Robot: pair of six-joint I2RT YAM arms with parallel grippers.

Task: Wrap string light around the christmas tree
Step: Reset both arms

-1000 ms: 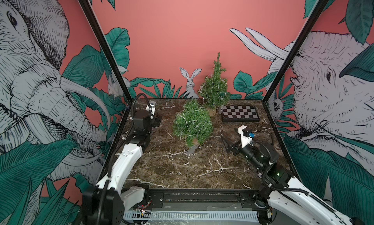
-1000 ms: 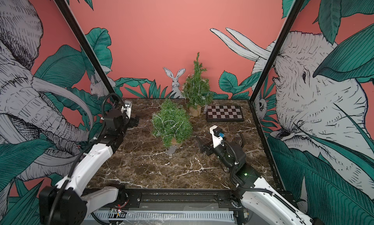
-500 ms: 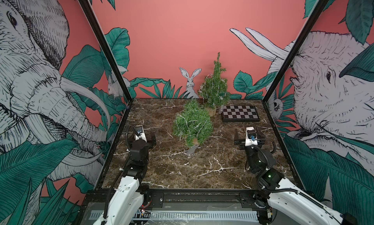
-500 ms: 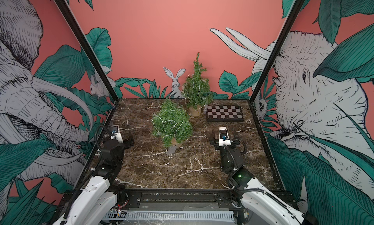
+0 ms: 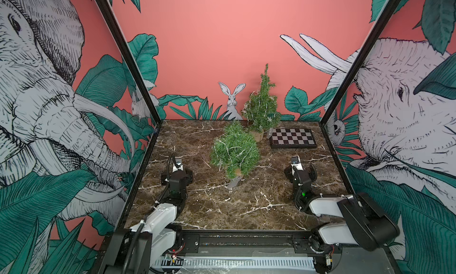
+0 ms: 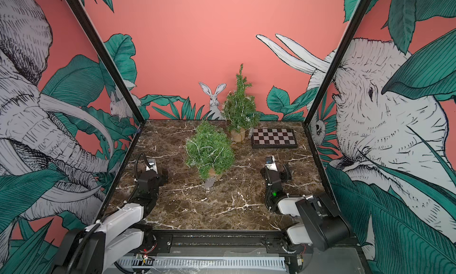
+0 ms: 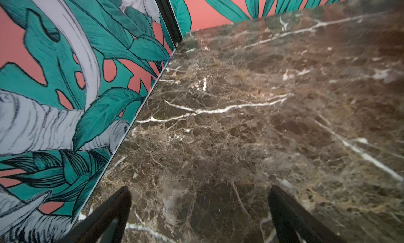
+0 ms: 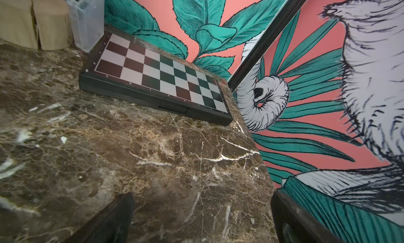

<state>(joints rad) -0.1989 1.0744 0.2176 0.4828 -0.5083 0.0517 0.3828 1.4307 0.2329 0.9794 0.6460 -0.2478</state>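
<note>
Christmas tree (image 5: 235,159) carrying string light (image 5: 222,147) on the surface (image 5: 217,203).
Left claw (image 7: 200,193) and right claw (image 8: 202,198) stand open, empty, either side.

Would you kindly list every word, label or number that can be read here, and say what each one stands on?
chessboard: tiny white marks run along its border in the right wrist view, too small and blurred to read.
clear plastic box: no legible label.
Nothing else in any view carries readable text.
</note>
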